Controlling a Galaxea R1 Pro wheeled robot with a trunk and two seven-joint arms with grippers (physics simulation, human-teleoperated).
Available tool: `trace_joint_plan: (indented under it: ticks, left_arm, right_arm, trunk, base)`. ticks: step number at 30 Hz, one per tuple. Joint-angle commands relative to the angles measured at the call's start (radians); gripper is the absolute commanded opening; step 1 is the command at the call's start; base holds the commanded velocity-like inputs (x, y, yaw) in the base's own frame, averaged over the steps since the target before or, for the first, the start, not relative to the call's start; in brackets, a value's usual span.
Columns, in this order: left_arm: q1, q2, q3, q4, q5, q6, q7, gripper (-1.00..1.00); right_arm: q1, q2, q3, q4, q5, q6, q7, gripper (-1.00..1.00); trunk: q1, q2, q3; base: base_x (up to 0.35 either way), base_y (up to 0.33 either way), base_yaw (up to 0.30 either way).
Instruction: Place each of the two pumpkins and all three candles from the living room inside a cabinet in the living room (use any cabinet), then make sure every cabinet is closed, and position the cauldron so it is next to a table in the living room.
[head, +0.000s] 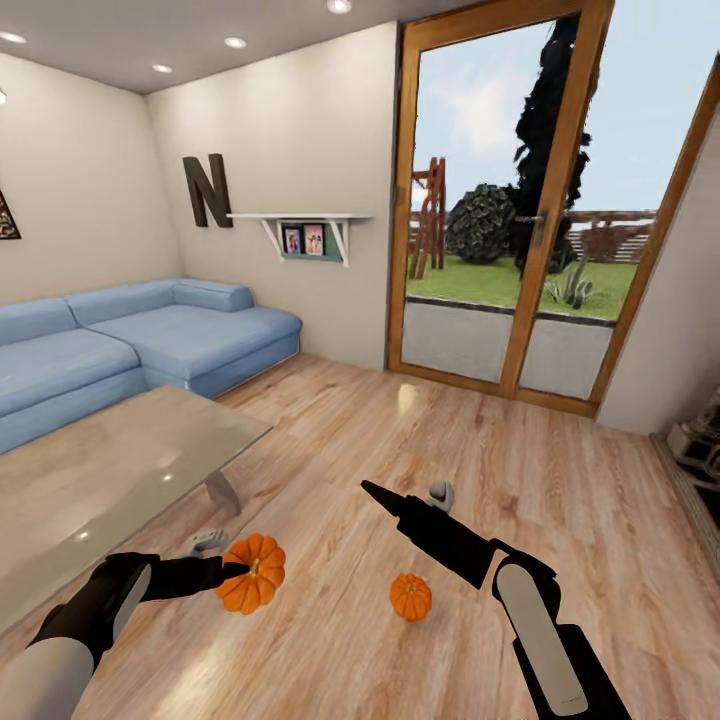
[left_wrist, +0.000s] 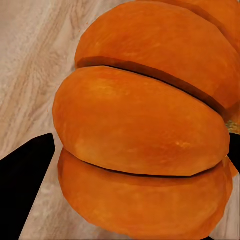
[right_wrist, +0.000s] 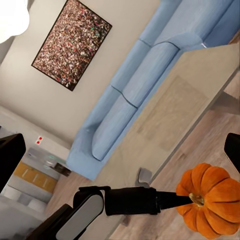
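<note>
The larger orange pumpkin (head: 254, 588) sits in my left gripper (head: 238, 572), which is shut on it low over the wood floor, near the corner of the glass-topped table (head: 120, 470). In the left wrist view that pumpkin (left_wrist: 140, 130) bulges between the black fingers (left_wrist: 25, 170). The right wrist view shows the same pumpkin (right_wrist: 210, 200) at the end of my left arm, beside the table (right_wrist: 195, 100). A smaller pumpkin (head: 411, 597) rests on the floor between my arms. My right gripper (head: 405, 495) hangs open above the floor, holding nothing.
A blue corner sofa (head: 150, 335) stands behind the table along the left wall. A wood-framed glass door (head: 500, 200) to the garden is ahead. A white wall shelf (head: 300, 225) hangs beside it. Bare floor (head: 480, 440) stretches toward the door.
</note>
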Motion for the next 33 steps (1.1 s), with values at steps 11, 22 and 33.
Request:
trace_joint_plan:
  ticks: [11,22,33]
  left_arm:
    - [0.0,0.0,0.004,-0.001,0.002,0.009,-0.005,-1.0]
    - [0.0,0.0,0.004,-0.001,0.001,0.009,-0.005,-1.0]
    - [0.0,0.0,0.004,-0.001,0.0,0.009,-0.005,-1.0]
  right_arm:
    - [-0.001,0.001,-0.003,0.0,-0.001,0.005,0.002,1.0]
    - [-0.001,0.001,-0.003,0.0,-0.001,0.005,0.002,1.0]
    - [-0.001,0.001,-0.003,0.0,-0.001,0.005,0.003,1.0]
  trunk:
    - [0.0,0.0,0.011]
    - [0.0,0.0,0.013]
    - [0.0,0.0,0.021]
  base:
    - [0.07,0.051,-0.231]
    - [0.17,0.098,-0.053]
    - [0.015,0.172,-0.231]
